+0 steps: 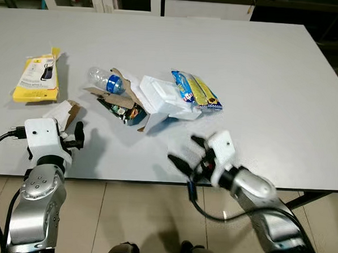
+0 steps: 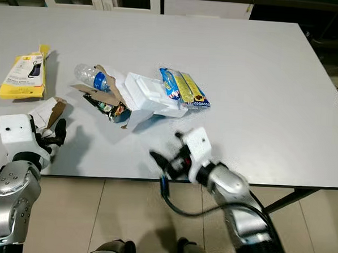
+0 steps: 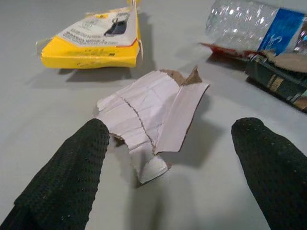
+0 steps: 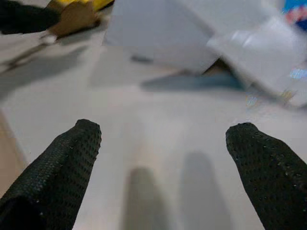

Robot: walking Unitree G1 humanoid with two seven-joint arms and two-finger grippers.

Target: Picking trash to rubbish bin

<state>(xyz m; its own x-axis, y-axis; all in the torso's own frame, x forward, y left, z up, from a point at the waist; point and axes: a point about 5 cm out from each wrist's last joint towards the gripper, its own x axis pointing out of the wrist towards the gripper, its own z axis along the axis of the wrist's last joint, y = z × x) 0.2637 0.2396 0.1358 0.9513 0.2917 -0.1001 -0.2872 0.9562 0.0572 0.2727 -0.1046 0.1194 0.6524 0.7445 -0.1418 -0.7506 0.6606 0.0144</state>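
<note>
Trash scattered mid-table (image 1: 273, 81): torn cardboard scrap (image 3: 153, 115) just ahead of left gripper (image 3: 172, 167), fingers spread wide. Right gripper (image 4: 163, 163) also gaping, hovering near white foam box (image 1: 165, 98).

Bare worktop (image 1: 262, 80) lies between right gripper (image 1: 186, 152) and foam box (image 1: 162, 96); torn cardboard (image 3: 151, 112) sits just ahead of left gripper (image 3: 172, 163), both wide apart.

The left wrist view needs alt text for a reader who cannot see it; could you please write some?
The left gripper, open, points at a torn piece of white cardboard lying on the grey table. Beyond it lie a yellow package and a clear plastic bottle with a blue label.
</note>
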